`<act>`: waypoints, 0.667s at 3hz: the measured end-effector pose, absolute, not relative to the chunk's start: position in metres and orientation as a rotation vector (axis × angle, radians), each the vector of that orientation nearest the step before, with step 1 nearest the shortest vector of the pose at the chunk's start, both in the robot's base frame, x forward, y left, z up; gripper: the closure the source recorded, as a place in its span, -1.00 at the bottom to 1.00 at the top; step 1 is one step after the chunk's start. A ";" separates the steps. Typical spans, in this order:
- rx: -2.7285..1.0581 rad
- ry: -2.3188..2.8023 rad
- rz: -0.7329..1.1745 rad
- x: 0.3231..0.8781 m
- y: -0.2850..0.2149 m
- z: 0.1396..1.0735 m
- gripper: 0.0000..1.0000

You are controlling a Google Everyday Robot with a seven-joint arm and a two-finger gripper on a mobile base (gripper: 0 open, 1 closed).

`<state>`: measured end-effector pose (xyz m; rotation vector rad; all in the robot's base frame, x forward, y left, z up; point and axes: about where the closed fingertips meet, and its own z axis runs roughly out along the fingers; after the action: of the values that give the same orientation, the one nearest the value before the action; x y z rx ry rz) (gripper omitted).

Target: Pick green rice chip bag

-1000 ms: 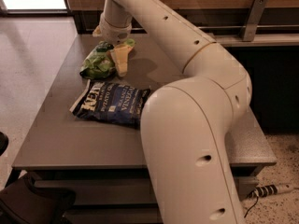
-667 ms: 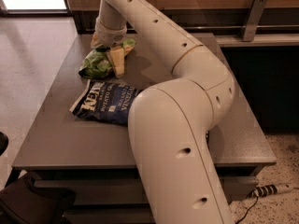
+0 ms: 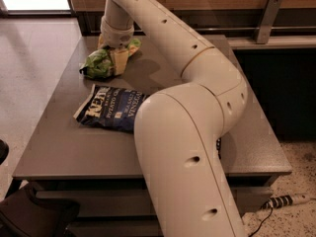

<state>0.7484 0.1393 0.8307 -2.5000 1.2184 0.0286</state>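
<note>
The green rice chip bag (image 3: 98, 63) lies crumpled at the far left of the grey table (image 3: 64, 142). Part of it sticks out to the right of the gripper, near the table's back. My gripper (image 3: 117, 58) points down from the cream arm (image 3: 197, 73) and sits right on the bag, hiding the bag's middle. The arm sweeps from the lower right across the table to the far left corner.
A larger dark blue potato chip bag (image 3: 108, 108) with white lettering lies flat in front of the green bag, its right end hidden by my arm. A wooden wall with a dark rail (image 3: 266, 14) runs behind the table. A power strip (image 3: 286, 200) lies on the floor at the right.
The arm's elbow has swung left and toward the camera, baring more of the table at the right. The gripper stays on the green bag, which has barely shifted.
</note>
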 end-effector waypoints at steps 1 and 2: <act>-2.497 1.216 0.029 0.750 0.142 0.828 0.89; -2.496 1.214 0.029 0.751 0.144 0.826 1.00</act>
<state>0.7509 0.1437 0.8257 -2.4960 1.2145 0.0290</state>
